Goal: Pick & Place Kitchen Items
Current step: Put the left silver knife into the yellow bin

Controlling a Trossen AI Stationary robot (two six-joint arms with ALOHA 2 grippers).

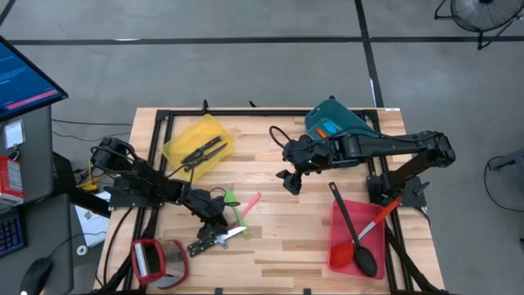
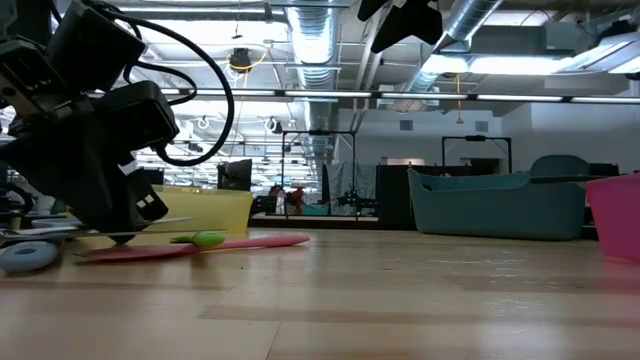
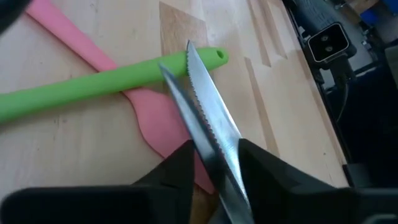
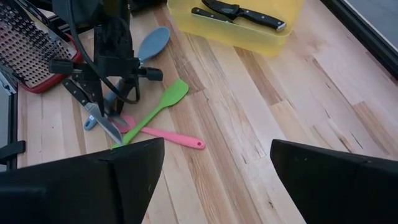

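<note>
High view shows my left gripper [image 1: 214,220] low over the loose pile of utensils near the front left of the table [image 1: 286,246], while my right gripper [image 1: 292,175] waits mid-table with its fingers spread wide and nothing between them.

What worries me is the hold. Left wrist view shows my two fingers standing on either side of a serrated knife [image 3: 208,137], and I have the bare blade between them, not the handle. Smooth steel could slide or twist out when I lift, I think, and the saw edge may catch on a pad. The knife tip also lies across the green spatula [image 3: 106,81], which itself lies over the pink spatula [image 3: 152,118], so a careless lift could drag both along or flick them aside.

My left fingers sit close against the blade, but I cannot tell whether they are properly clamped. The blade runs forward out of the gap between them. The yellow bin [image 1: 196,146], already holding black-handled knives [image 1: 205,152], sits farther back.
</note>
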